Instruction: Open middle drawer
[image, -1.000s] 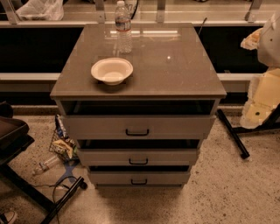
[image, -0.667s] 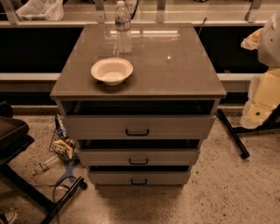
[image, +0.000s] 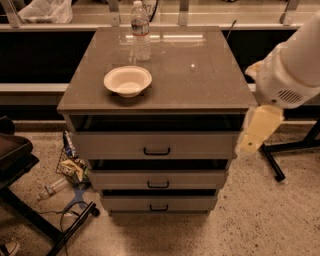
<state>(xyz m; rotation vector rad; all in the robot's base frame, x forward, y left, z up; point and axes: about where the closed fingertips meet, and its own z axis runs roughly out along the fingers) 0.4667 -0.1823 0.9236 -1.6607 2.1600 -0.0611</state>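
The grey cabinet (image: 160, 75) has three drawers stacked at its front. The middle drawer (image: 115, 179) is wide and low-fronted, with a small black loop handle (image: 158, 185) at its centre and a dark gap above its front. The taller top drawer (image: 110, 145) sits above it and the lowest drawer (image: 125, 203) below. My gripper (image: 252, 137) hangs on the white arm (image: 292, 70) at the cabinet's right front corner, level with the top drawer. It is right of and above the middle drawer's handle and touches no drawer.
A white bowl (image: 127, 80) and a clear water bottle (image: 141, 31) stand on the cabinet top. Litter and a basket (image: 70, 162) lie on the floor to the left, beside a dark stand (image: 20, 165) with cables. A black stand leg (image: 272, 162) is on the right.
The arm and gripper have moved left and slightly down, from well right of the cabinet to its right front corner. The drawers have not moved.
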